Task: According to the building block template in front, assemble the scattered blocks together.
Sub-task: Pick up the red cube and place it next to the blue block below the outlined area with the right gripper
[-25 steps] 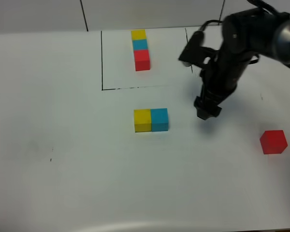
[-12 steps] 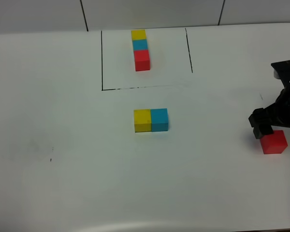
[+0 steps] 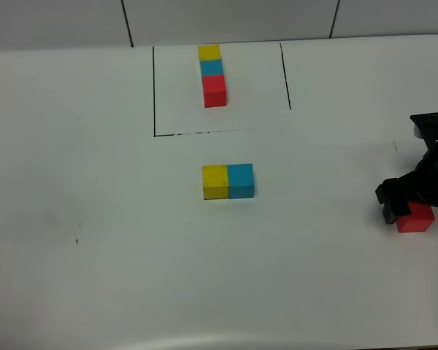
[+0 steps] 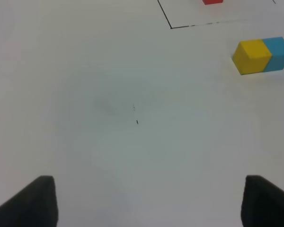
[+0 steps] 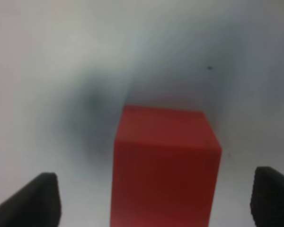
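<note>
Matte black, blocky right hand (image 3: 417,208) with blunt, wedge-shaped dark fingertips (image 5: 40,201)

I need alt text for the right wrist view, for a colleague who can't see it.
A red cube sits on the white table, centred between the open jaws of the right gripper, whose dark tips stand clear of it on either side. The picture is slightly blurred.

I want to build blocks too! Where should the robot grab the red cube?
By its two opposite flat sides, coming straight down from above. The red cube sits flat on the table, sides free, between the open right fingers.
</note>
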